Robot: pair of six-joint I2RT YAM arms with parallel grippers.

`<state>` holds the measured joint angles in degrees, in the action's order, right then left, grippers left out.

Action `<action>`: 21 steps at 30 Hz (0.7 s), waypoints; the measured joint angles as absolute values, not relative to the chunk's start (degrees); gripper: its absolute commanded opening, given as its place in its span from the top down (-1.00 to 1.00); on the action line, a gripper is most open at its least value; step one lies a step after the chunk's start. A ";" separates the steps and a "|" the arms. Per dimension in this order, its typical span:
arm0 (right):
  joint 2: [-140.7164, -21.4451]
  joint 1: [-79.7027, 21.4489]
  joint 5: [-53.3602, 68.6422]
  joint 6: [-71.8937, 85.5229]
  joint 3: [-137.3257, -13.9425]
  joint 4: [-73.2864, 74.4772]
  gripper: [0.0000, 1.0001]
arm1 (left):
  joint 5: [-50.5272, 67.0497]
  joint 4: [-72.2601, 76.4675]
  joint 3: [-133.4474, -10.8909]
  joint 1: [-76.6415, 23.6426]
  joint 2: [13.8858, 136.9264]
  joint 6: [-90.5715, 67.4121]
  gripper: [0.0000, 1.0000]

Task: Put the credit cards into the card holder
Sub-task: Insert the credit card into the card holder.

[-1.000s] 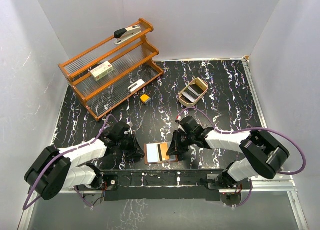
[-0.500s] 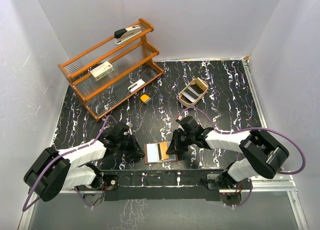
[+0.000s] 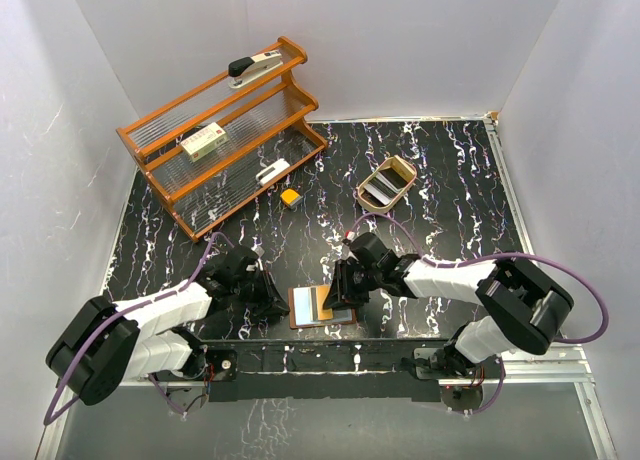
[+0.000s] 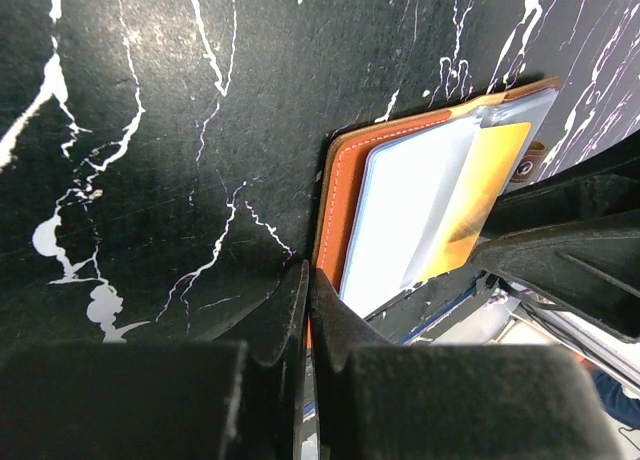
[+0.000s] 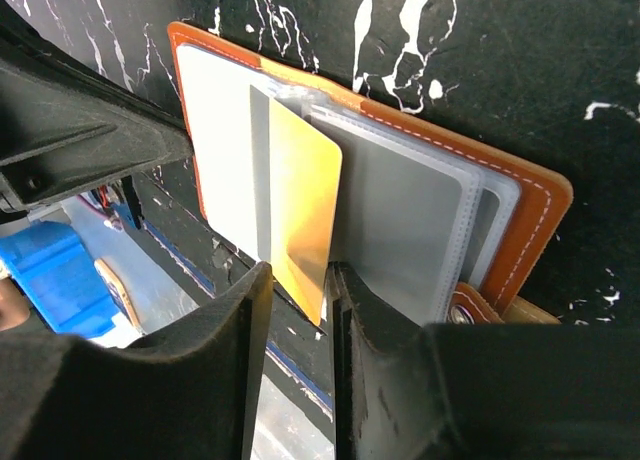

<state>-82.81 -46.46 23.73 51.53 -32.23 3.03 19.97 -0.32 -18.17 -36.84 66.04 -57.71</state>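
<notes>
Step in hand: seating a gold-faced credit card (image 5: 300,190) in a clear sleeve (image 5: 400,220) of the open card holder (image 5: 525,215). I judge it partly done, since the card's near end sticks out.
Doing it well: slide the card flat along the sleeve, away from the right fingertips. Do not lift it, or the sleeve mouth may buckle. Pin the leather down meanwhile.
Right gripper (image 5: 300,278): jaws slightly parted and released. The card's protruding corner lies in the gap between them, apparently unclamped.
Left gripper (image 4: 308,285): clenched on the holder's leather edge.
Card holder: open on the table (image 3: 450,180), between both sets of fingers.
Other credit cards (image 3: 385,185): in a tan tray (image 3: 403,166), well beyond the right fingers.
</notes>
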 measured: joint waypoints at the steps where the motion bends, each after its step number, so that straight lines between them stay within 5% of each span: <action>1: -82.76 -46.57 23.49 51.44 -32.49 3.38 0.42 | 19.97 -0.34 -18.13 -36.84 66.00 -57.71 1.00; 21: -82.81 -47.42 21.89 51.09 -34.89 5.15 0.02 | 20.01 -0.25 -17.98 -36.84 65.89 -57.93 1.00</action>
